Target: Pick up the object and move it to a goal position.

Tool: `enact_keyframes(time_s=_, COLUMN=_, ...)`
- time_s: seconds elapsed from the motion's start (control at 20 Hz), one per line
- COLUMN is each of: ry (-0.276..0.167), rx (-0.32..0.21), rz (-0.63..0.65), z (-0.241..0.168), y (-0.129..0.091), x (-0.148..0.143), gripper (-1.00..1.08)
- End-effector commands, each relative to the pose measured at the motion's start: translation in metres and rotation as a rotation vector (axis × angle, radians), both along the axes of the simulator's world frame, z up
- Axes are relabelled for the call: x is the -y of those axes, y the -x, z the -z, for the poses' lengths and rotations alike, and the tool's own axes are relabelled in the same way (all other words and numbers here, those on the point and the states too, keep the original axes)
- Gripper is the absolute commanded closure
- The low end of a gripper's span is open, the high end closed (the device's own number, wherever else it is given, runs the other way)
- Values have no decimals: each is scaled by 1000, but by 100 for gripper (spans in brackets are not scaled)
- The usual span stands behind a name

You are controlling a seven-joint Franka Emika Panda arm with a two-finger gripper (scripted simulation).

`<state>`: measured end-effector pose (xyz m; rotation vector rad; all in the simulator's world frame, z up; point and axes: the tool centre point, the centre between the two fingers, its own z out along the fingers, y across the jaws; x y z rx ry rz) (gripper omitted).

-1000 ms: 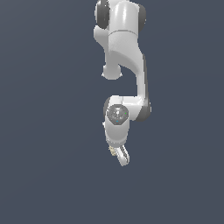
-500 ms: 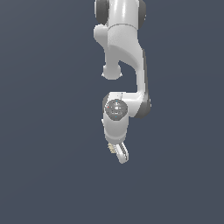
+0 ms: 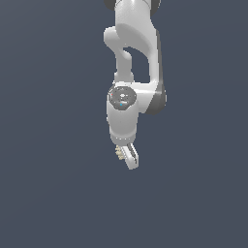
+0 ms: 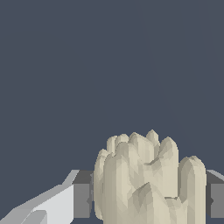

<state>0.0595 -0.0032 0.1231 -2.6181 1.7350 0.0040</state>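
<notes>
Beige object (image 4: 148, 183) — bumpy, ridged — in claw (image 4: 148, 199)

pale beige object (image 4: 148, 183), white hand (image 3: 127, 156), grey pads (image 4: 82, 200)

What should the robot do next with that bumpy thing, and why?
Probably keep the gripper shut and carry the beige object steadily on. In the wrist view the dark pads sit against both its sides, so it looks held. No goal marker shows in either view, so I cannot tell which way.
</notes>
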Motion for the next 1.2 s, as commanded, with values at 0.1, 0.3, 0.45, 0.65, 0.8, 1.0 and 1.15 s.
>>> enact_keyframes(time_s=0.1, ry=-1, rx=1, rz=1, z=-46, y=15, x=12, gripper=108)
enact_keyframes(time_s=0.3, ry=-2, rx=1, rz=1, z=-91, y=29, x=24, gripper=108)
enact_keyframes(time_s=0.45, ry=-2, rx=1, rz=1, z=-126, y=39, x=33, gripper=108)
enact_keyframes(time_s=0.65, ry=-1, rx=1, rz=2, z=-172, y=53, x=45, gripper=108)
enact_keyframes(time_s=0.8, ry=-1, rx=1, rz=2, z=-206, y=64, x=54, gripper=108)
enact_keyframes(time_s=1.0, ry=0, rx=1, rz=3, z=-252, y=77, x=66, gripper=108)
enact_keyframes(time_s=1.15, ry=0, rx=1, rz=3, z=-285, y=86, x=75, gripper=108)
